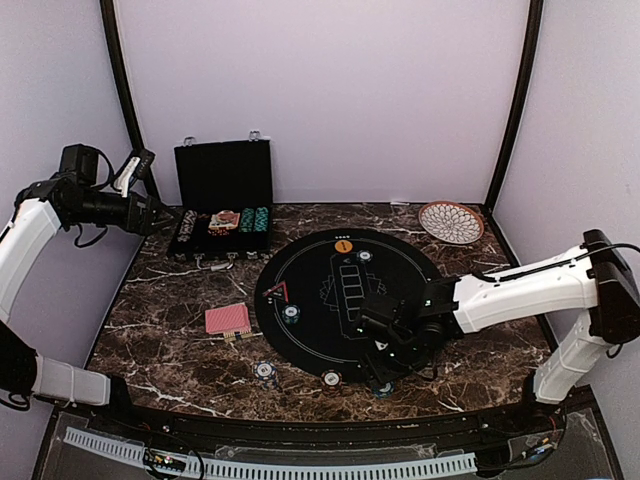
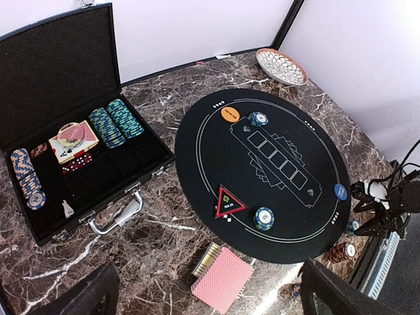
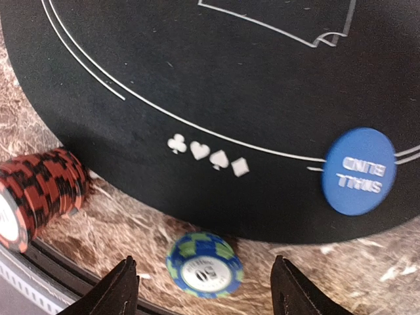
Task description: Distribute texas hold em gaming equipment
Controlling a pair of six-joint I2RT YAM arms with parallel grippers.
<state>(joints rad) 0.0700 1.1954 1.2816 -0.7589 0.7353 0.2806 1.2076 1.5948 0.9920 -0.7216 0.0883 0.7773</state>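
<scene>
Currently, the right arm (image 1: pixel 520 292) reaches over the near edge of the surface (image 1: pixel 160 330). The right jaws stand open on either side of a blue-and-green poker chip (image 3: pixel 205 268) without touching it. That chip lies flat on the marble, just off the near rim of the round black mat (image 3: pixel 197 79). In the right wrist view, a stack of red-and-black chips (image 3: pixel 41 191) stands upright to the left of it. The blue marker disc (image 3: pixel 359 170) sits on the mat's edge to the right.

The left arm (image 1: pixel 40 225) is held high at the far left. The left jaws are spread wide and hold nothing. The open black case (image 2: pixel 59 79) holds rows of chips (image 2: pixel 117 121). On the mat lie the orange marker disc (image 2: pixel 230 113), the red triangle (image 2: pixel 229 202) and two chips (image 2: pixel 264 218). The red-backed cards (image 2: pixel 223 287) lie on the surface just beside the mat. The patterned plate (image 2: pixel 281 65) sits at the far right corner.
</scene>
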